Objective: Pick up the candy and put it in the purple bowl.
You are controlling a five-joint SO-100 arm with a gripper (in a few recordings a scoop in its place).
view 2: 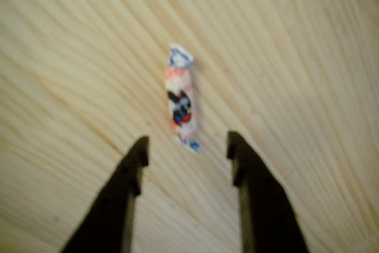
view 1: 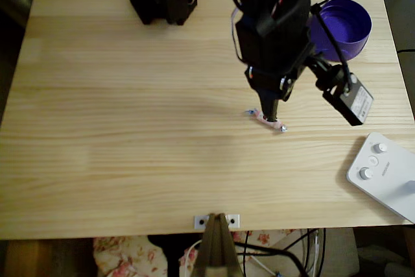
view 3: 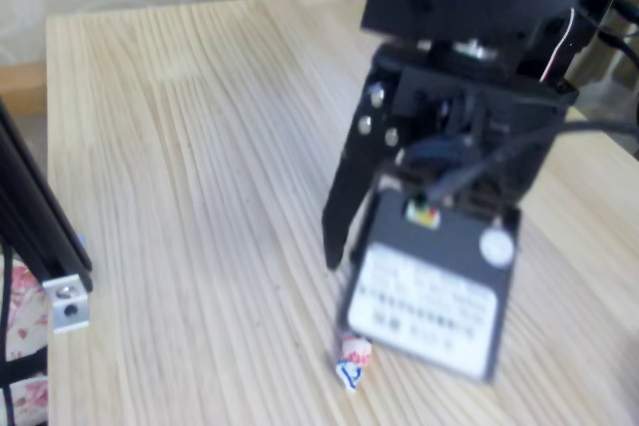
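Two black fingers [view 2: 133, 164] of the tool [view 2: 186, 146] stand apart in the wrist view, with nothing between them, and the candy [view 2: 180, 99] lies flat on the table [view 2: 71, 57] just beyond the gap, one twisted end pointing back toward it. In the overhead view the tool [view 1: 271, 116] hangs directly over the candy [view 1: 267, 120] near the table's middle-right, with a white box with knobs [view 1: 382, 173] at the lower right edge. Farthest off, the purple bowl [view 1: 343, 27] sits at the table's upper right corner, well apart from the candy.
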